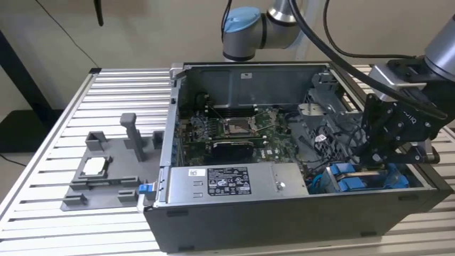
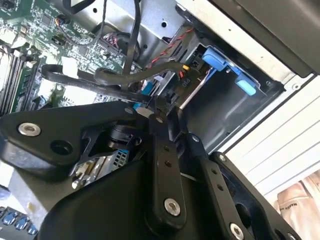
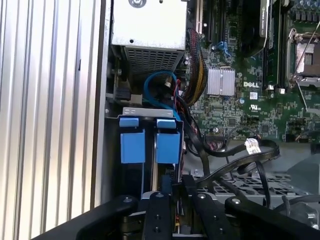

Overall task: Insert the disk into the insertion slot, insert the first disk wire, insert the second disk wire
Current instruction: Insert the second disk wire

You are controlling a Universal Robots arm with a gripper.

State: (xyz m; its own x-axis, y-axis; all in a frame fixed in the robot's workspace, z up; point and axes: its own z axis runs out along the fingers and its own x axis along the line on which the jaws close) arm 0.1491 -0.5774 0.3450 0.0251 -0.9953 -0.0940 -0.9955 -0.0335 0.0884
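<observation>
1. The desk (image 1: 106,80) is a ribbed aluminium surface carrying everything; its slats also show in the first wrist view (image 3: 45,100).
2. The black computer case (image 1: 284,218) lies open on the desk, with the motherboard (image 1: 235,128) exposed inside and a grey power-supply box (image 1: 227,178) along the near wall.
3. The robot arm (image 1: 249,26) rises behind the case and reaches over its corner at the exterior view's right.
4. A grey plastic fixture (image 1: 106,165) with upright posts sits on the desk, beside the case on the exterior view's left.
5. The insertion slot (image 3: 150,112) is the grey sheet-metal bay in the case corner, next to the power-supply box.
6. The disk (image 3: 150,147) sits inside that bay, its two blue carrier tabs side by side; the tabs also show in the exterior view (image 1: 352,178).
7. The claw (image 2: 150,107) hangs directly over the bay, its fingers drawn narrow, their tips meeting at a dark cable end beside the disk's connector edge; whether it is truly gripped I cannot tell.
8. Black cables (image 3: 235,160) loop across the case floor near the claw.
</observation>
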